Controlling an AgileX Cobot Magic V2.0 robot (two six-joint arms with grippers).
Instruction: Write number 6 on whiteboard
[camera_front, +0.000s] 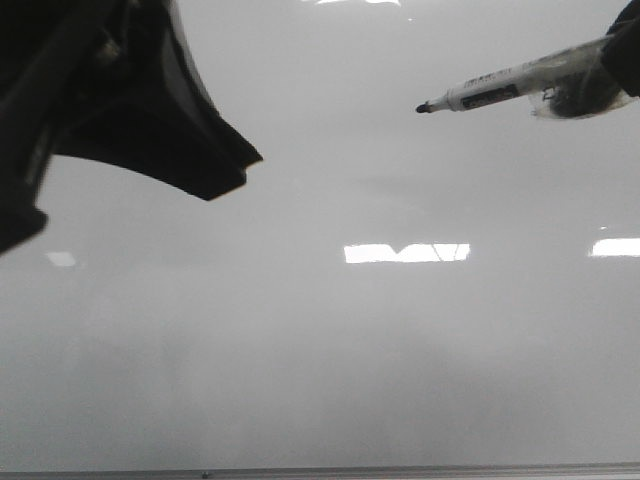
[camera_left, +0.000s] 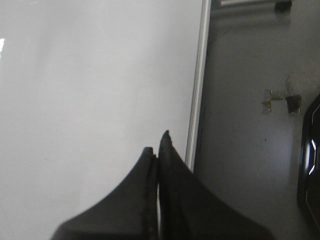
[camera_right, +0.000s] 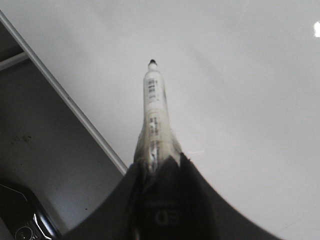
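Observation:
The whiteboard (camera_front: 320, 350) fills the front view, glossy and pale grey with bright light reflections. No number 6 or other ink shows on it in any view. My right gripper (camera_front: 622, 58) at the top right is shut on a white marker (camera_front: 490, 92), whose uncapped black tip points left over the board. In the right wrist view the marker (camera_right: 154, 105) sticks out of the gripper (camera_right: 160, 162) over the board (camera_right: 240, 75). I cannot tell whether the tip touches it. My left gripper (camera_front: 225, 175) hangs at the top left, shut and empty (camera_left: 157, 145).
The board's thin metal edge strip runs along the bottom of the front view (camera_front: 400, 470) and shows in both wrist views (camera_left: 197, 100) (camera_right: 65, 95). Beyond it lies a dark grey surface (camera_left: 250, 175) with a black device (camera_left: 311, 160) (camera_right: 25, 220) and small bits (camera_left: 280, 99).

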